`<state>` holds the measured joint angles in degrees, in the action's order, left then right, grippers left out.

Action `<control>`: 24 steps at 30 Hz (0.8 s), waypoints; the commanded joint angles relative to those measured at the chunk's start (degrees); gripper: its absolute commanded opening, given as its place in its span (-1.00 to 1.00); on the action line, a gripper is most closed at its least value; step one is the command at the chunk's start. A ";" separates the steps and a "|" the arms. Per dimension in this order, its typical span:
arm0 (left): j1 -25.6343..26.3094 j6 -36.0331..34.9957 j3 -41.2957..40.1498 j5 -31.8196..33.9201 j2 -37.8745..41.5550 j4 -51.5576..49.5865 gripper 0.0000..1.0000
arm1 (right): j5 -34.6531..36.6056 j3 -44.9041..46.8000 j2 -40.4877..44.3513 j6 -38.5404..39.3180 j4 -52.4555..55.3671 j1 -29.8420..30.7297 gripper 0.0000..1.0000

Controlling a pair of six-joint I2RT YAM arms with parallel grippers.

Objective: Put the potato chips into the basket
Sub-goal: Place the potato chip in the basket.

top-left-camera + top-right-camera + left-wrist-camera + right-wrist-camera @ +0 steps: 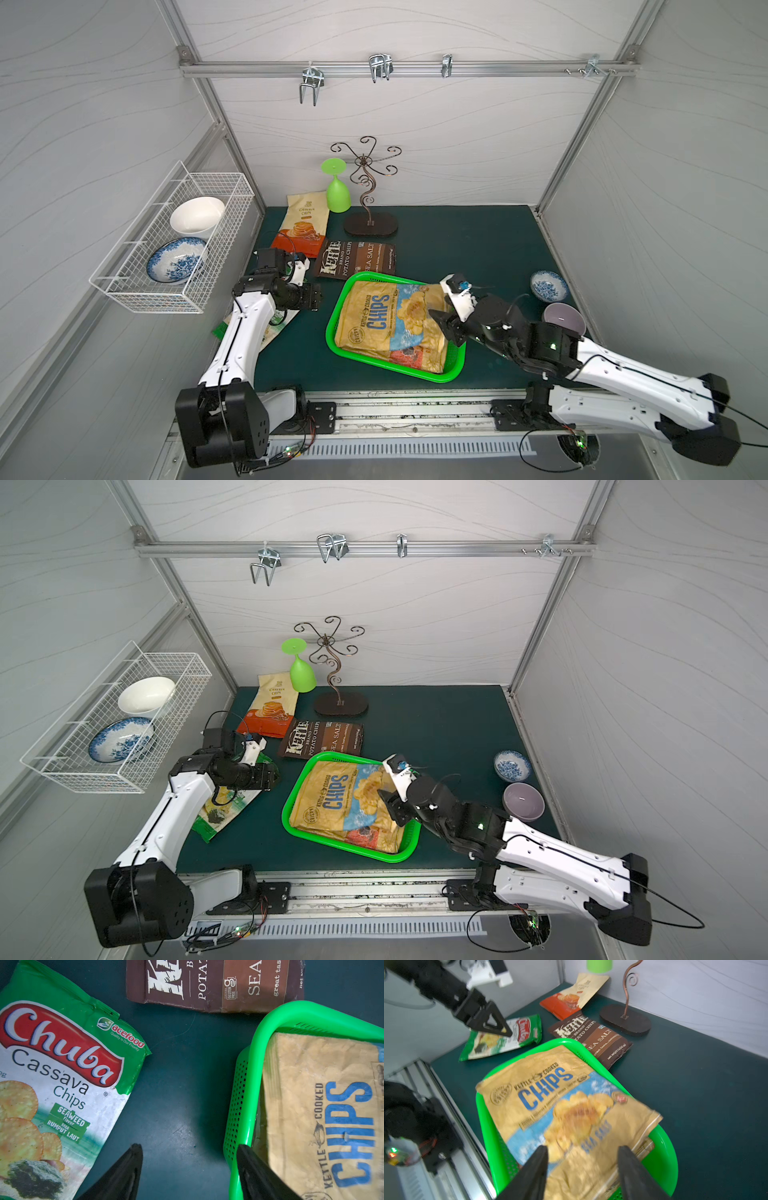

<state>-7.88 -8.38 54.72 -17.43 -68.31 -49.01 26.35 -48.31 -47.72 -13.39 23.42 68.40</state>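
Note:
The green basket (331,328) (286,808) lies mid-mat, and a tan "CHIPS" bag (374,320) (550,1095) lies flat in it, filling it. Edges of another bag show underneath. My right gripper (442,328) (582,1148) is open high above that bag's right end, with nothing between its fingers. My left gripper (313,297) (189,1146) is open over bare mat beside the basket's left rim (255,1064). Still on the mat are a brown Kettle bag (355,257) (218,985), a cream-orange Cassava bag (305,224), and a white-green Chuba bag (220,812) (52,1084) partly under the left arm.
A white wire rack (174,237) holding two bowls hangs on the left wall. An upturned green glass (337,191) and a metal stand (368,199) are at the back. A blue-patterned bowl (548,286) and a purple bowl (563,320) sit at the right edge.

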 commanded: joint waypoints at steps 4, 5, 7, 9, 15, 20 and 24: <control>-0.42 -0.49 0.21 -1.79 -0.42 0.89 0.51 | 7.23 2.84 6.97 -3.26 3.03 -0.15 0.38; -0.46 -0.49 0.21 -1.94 -0.44 0.85 0.51 | 6.19 3.17 6.93 -3.51 2.53 -0.51 0.39; -0.43 -0.65 0.13 -2.36 -0.36 0.76 0.51 | 3.23 3.08 5.66 -4.52 2.16 -1.77 0.39; -0.38 -0.91 0.10 -3.06 -0.27 0.61 0.51 | -1.10 2.33 2.63 -5.73 2.04 -3.81 0.39; -0.47 -2.18 0.21 -7.47 0.86 -0.35 0.47 | -14.55 -1.39 -8.50 -9.77 0.91 -9.35 0.39; -0.45 -4.26 0.30 -13.53 3.00 -1.64 0.37 | -21.42 -4.11 -15.47 -11.77 -1.62 -11.65 0.38; 0.73 -8.81 1.39 -20.86 3.81 -4.81 0.23 | -25.02 -5.94 -19.97 -13.43 -2.78 -12.58 0.35</control>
<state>-7.73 -13.08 54.72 -31.14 -65.49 -51.13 6.46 -52.31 -66.06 -24.60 22.92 56.45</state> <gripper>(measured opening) 0.627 0.678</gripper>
